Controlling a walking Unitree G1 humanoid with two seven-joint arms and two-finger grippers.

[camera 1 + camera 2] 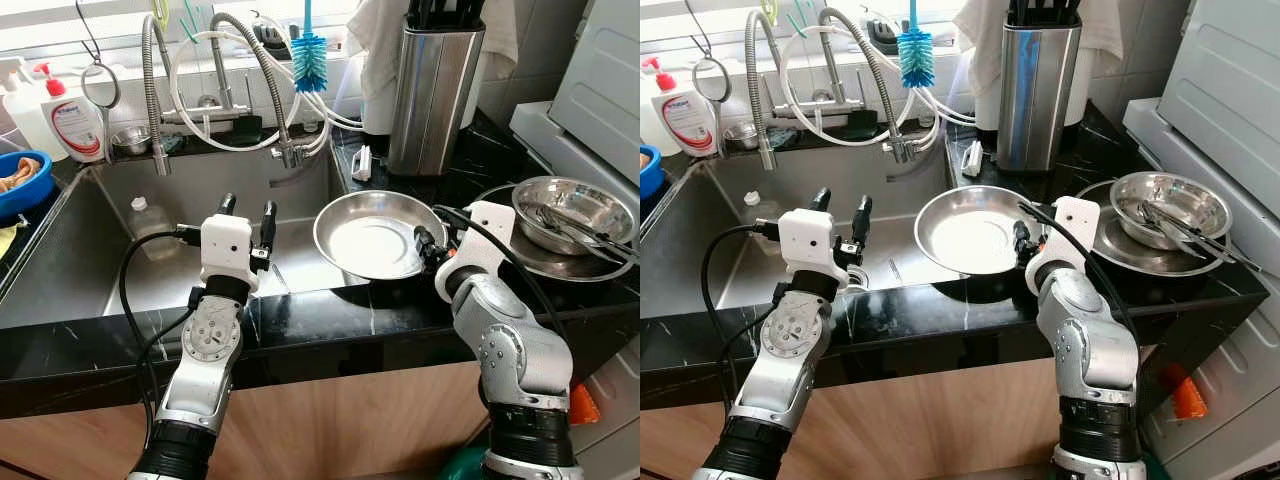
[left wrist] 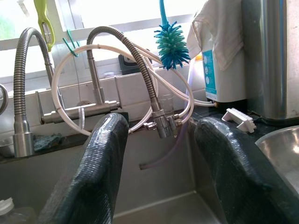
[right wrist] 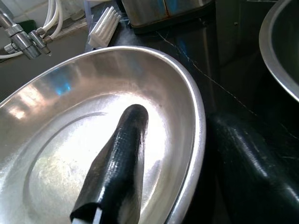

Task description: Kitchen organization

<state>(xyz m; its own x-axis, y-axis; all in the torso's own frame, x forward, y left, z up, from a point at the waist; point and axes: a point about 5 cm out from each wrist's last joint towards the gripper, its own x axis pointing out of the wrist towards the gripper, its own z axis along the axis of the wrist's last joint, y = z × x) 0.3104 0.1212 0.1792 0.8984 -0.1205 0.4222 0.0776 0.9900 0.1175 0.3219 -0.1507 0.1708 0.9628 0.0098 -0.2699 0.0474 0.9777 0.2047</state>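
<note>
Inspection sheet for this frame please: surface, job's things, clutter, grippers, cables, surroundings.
Surface: black marble counter around a steel sink.
Job's things: steel plate at the sink's edge; steel bowl with utensils on another plate.
Clutter: plastic bottle in the sink; white brush; knife block; soap bottle.
Grippers: left gripper open over the sink; right gripper straddling the plate's rim.
Cables: black cable looping off the left arm.
Surroundings: spring faucets, blue bottle brush.

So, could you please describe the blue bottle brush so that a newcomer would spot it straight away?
Start at the steel sink and look up to the windowsill behind its coiled spring faucets. The blue bristled bottle brush hangs head-down there, just left of the tall steel knife block. It is the one fuzzy, bright blue thing among bare metal and white hoses.
</note>
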